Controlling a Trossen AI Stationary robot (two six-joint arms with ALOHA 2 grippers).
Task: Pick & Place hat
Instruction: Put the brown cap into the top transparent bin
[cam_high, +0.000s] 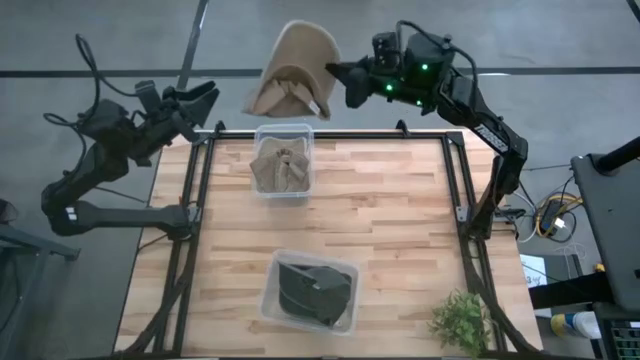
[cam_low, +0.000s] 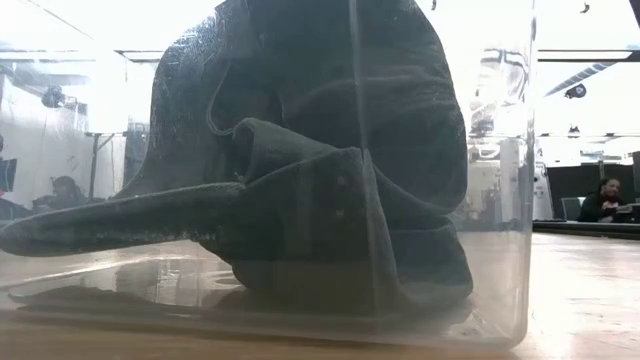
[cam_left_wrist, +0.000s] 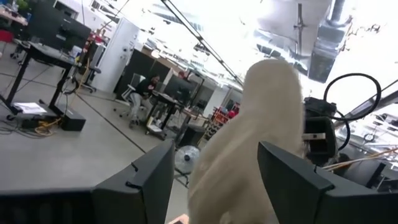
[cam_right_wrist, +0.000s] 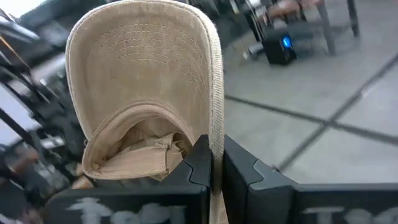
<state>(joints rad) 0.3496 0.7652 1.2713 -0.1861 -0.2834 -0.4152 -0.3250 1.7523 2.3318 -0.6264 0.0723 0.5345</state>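
A tan cap (cam_high: 293, 72) hangs in the air beyond the table's far edge, held by my right gripper (cam_high: 338, 80), which is shut on it; in the right wrist view the cap (cam_right_wrist: 140, 87) shows its brim underside. My left gripper (cam_high: 205, 100) is open, raised near the far left corner, apart from the cap; its wrist view sees the cap (cam_left_wrist: 249, 143) ahead between its fingers. A second tan hat (cam_high: 282, 165) lies crumpled in a clear bin (cam_high: 282, 133). A dark hat (cam_high: 312, 290) lies in the near bin (cam_high: 268, 305), filling the low view (cam_low: 330, 170). My right gripper pinches the cap's brim at its side edge (cam_right_wrist: 215, 134) between the two fingers (cam_right_wrist: 198, 163), coming level from the table's right. The cap is lifted clear, above and beyond the far bin, its crown hanging toward the left.
A small green plant (cam_high: 462, 320) stands at the near right corner. Black frame rails (cam_high: 200, 200) run along both table sides. The wood between the two bins (cam_high: 400, 220) is bare. People sit at desks in the room behind (cam_low: 605, 200).
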